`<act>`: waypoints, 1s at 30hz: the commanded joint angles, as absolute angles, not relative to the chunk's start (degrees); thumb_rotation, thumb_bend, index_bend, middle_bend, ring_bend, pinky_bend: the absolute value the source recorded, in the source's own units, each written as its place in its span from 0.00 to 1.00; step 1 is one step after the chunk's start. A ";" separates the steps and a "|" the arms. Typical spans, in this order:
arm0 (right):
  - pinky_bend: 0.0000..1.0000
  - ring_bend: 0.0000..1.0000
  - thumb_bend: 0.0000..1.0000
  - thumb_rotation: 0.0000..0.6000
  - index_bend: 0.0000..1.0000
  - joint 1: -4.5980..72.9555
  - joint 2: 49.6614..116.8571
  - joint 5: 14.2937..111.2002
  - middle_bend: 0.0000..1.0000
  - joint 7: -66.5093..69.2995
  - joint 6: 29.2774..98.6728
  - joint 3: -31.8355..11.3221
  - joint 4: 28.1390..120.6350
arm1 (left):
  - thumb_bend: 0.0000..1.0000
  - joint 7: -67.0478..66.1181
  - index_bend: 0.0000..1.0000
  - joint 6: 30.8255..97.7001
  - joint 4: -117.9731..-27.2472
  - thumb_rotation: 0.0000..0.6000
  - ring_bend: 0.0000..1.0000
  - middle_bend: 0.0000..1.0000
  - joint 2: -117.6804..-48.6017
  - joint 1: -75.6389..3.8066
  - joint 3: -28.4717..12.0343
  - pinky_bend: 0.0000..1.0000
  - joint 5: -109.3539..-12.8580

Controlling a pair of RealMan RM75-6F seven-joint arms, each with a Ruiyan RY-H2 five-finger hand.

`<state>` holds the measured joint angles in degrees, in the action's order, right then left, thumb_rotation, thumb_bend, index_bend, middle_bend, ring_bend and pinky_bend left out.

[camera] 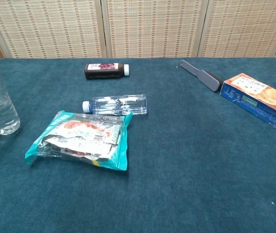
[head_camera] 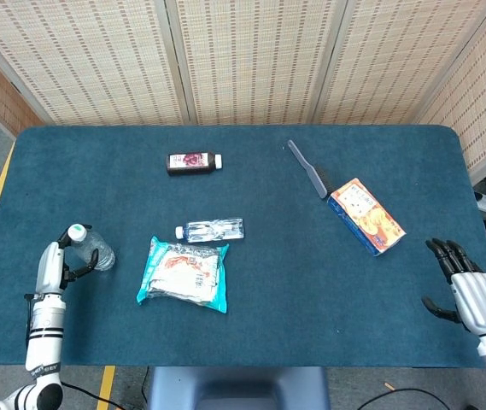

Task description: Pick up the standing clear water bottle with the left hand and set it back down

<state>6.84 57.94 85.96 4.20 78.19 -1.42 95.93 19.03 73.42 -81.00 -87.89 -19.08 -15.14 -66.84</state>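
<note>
- My left hand is wrapped around the standing clear water bottle, fingers curled on its side; the chest view shows only a dark sliver of the hand at the frame edge.
- The bottle sits well to the left of the snack packet, near the table's left edge, upright with its white cap on top.
- Its base looks to be touching the blue cloth in the chest view, though I can't be sure it carries its full weight there.
- I judge this is the set-down step. To do it well, I would keep the bottle vertical, press it lightly flat, then spread the fingers evenly so nothing drags it sideways.
- I would draw the hand back away from the packet, not across the bottle.
- My right hand rests far to the right of the packet, fingers apart, holding nothing.
</note>
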 commanded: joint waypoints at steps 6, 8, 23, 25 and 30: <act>0.26 0.00 0.17 1.00 0.00 6.90 57.94 85.91 0.04 4.19 78.07 -1.42 95.87 | 0.46 15.82 0.06 70.42 -81.15 1.00 0.10 0.14 -85.92 -18.91 -13.37 0.24 -66.92; 0.26 0.00 0.17 1.00 0.00 6.92 57.95 85.95 0.04 4.19 78.05 -1.40 95.90 | 0.44 13.74 0.01 68.72 -82.41 1.00 0.05 0.09 -84.44 -19.02 -12.75 0.21 -66.12; 0.26 0.00 0.17 1.00 0.00 6.93 58.05 85.90 0.04 3.94 78.03 -1.37 95.93 | 0.41 -7.95 0.00 65.74 -90.74 1.00 0.00 0.00 -72.40 -20.16 -9.59 0.17 -62.19; 0.26 0.00 0.17 1.00 0.00 6.94 58.08 85.92 0.04 3.90 78.00 -1.35 95.93 | 0.41 -9.70 0.00 65.73 -92.25 1.00 0.00 0.00 -70.93 -20.12 -9.49 0.16 -61.23; 0.26 0.00 0.17 1.00 0.00 7.05 58.19 85.84 0.04 3.65 77.73 -1.30 95.91 | 0.41 -11.08 0.00 65.62 -95.30 1.00 0.00 0.00 -68.83 -19.97 -9.42 0.16 -59.65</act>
